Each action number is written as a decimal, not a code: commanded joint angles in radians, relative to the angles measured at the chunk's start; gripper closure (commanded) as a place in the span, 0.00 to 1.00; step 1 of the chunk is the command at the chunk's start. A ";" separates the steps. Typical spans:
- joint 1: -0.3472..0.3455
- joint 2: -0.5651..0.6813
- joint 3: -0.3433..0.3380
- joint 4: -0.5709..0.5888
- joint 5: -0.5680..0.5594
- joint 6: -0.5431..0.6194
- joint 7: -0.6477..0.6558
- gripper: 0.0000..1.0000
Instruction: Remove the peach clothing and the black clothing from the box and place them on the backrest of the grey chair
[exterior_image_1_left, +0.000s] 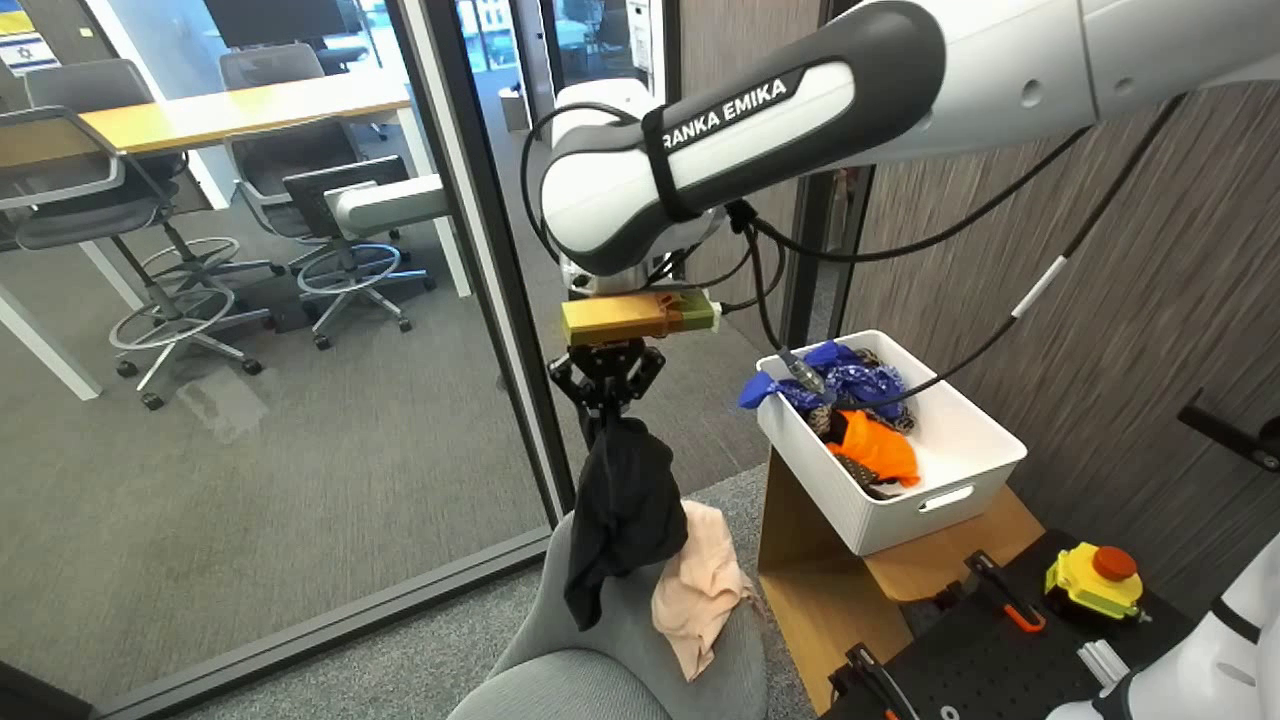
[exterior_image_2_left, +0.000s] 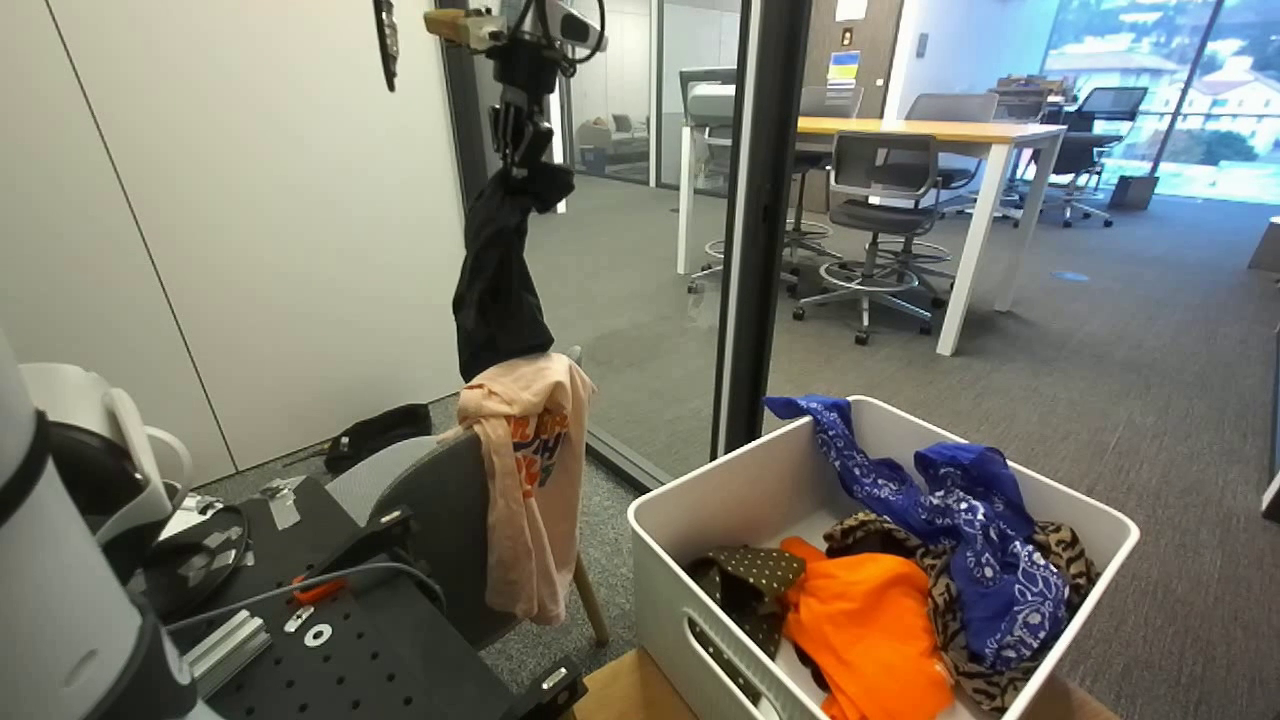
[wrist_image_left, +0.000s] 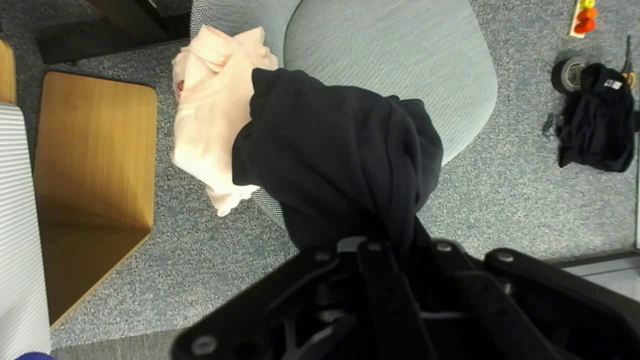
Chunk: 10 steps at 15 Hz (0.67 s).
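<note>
Arm (exterior_image_1_left: 760, 125) marked "RANKA EMIKA", gripper (exterior_image_1_left: 606, 406) clenching one black garment (exterior_image_1_left: 628, 490), one letter-printed peach shirt (exterior_image_2_left: 533, 490) draped over a grey chair (exterior_image_2_left: 440, 500)

Claw (exterior_image_1_left: 606, 408) and black clothing (exterior_image_1_left: 625, 495): dark against dark; I cannot pick out the fingertips. Lower end of that garment: lost behind the peach clothing (exterior_image_2_left: 550, 560) at the top edge of the grey chair (exterior_image_2_left: 450, 500) in an exterior view; contact with the chair I cannot confirm. Lettering (exterior_image_2_left: 535, 460) on the peach clothing: broken by folds, not legible in full. Leopard-print cloth (exterior_image_2_left: 1068, 550): partly under blue cloth (exterior_image_2_left: 990, 560). Box (exterior_image_2_left: 745, 490), same view: near corner cut off below, the counter (exterior_image_2_left: 635, 690) beneath mostly hidden.
</note>
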 joint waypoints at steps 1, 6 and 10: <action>-0.024 0.075 -0.037 0.036 0.045 -0.035 -0.063 0.97; -0.046 0.161 -0.085 0.080 0.032 -0.063 -0.089 0.97; -0.056 0.213 -0.118 0.131 0.012 -0.089 -0.096 0.97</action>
